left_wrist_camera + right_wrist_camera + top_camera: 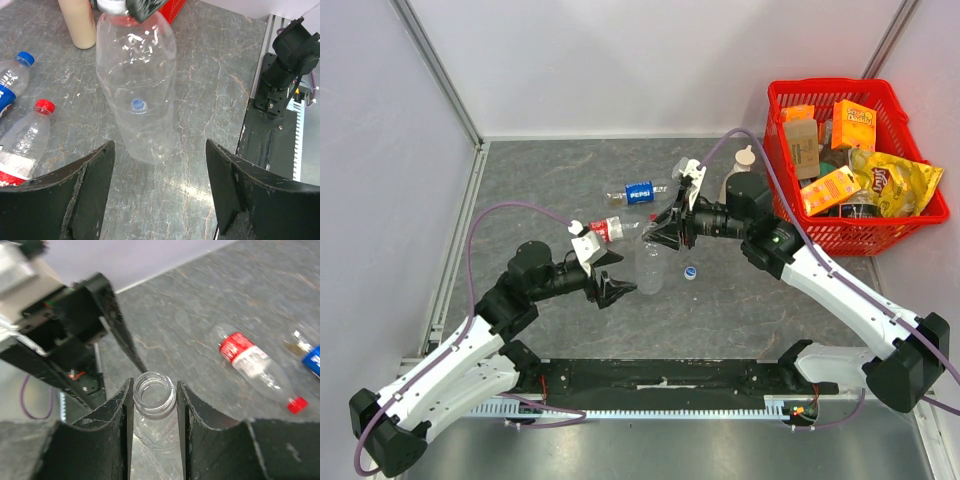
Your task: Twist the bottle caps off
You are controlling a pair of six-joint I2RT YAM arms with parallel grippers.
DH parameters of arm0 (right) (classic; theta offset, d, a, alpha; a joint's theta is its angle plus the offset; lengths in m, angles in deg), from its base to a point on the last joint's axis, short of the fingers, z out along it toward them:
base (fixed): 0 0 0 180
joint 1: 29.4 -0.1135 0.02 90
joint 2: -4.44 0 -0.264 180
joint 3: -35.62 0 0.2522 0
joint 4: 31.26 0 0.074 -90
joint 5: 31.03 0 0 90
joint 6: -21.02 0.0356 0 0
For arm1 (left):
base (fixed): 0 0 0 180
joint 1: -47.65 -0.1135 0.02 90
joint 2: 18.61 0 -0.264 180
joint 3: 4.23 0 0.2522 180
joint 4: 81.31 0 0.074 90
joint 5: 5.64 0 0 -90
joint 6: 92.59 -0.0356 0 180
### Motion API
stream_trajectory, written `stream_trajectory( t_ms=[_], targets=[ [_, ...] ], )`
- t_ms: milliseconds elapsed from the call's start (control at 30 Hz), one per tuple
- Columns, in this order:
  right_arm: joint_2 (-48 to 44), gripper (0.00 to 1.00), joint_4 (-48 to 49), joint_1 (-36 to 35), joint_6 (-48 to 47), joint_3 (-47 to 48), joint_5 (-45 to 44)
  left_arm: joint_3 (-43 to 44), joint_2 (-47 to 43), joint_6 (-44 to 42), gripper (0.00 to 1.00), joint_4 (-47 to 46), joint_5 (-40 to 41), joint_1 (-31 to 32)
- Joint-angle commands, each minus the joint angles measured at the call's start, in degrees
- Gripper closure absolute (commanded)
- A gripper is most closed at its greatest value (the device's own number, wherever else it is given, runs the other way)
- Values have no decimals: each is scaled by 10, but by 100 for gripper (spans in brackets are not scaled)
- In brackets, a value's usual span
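An unlabelled bottle (pixel 650 265) of clear plastic is held upright in the air over the middle of a grey marbled desk (pixel 540 180). Its threaded mouth is open, with no cap on it. The right jaws pinch its neck from both sides, 1 black finger pressed against each side just under the rim, seen closely in the right wrist view. A loose cap (pixel 690 271), small and round, blue with a pale centre, lies on the desk below the raised bottle, a little to the right. The left wrist view shows it through the bottle's clear wall. The left jaws are spread wide and hold nothing. They are raised well above the desk at the near left side of the bottle, which is held just beyond the fingertips and apart from them. Behind the held-up bottle, 2 more bottles lie on their sides: a red-label bottle (pixel 608 229) with its red cap (pixel 44 106) screwed on, and beyond it a Pepsi bottle (pixel 638 192) with its blue cap (pixel 25 58) on. A taller beige bottle (pixel 740 178) stands upright further back on the right. Next to it, in the far right corner, a red basket (pixel 820 86) holds snack packets and boxes. Pale walls (pixel 620 60) enclose the desk.
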Motion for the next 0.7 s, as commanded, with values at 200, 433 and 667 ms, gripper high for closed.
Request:
stream_trajectory(
  t_ms=[200,433,667],
  targets=[
    [-11,100,-40,0,-75,-22,-259,5,-12,9,22,-32,21,1],
    [-20,100,24,0,-69,-65,-375,-1,-4,8,22,-35,21,1],
    [-28,100,107,0,-47,-116,-470,-1,12,11,22,-35,18,0]
  ],
)
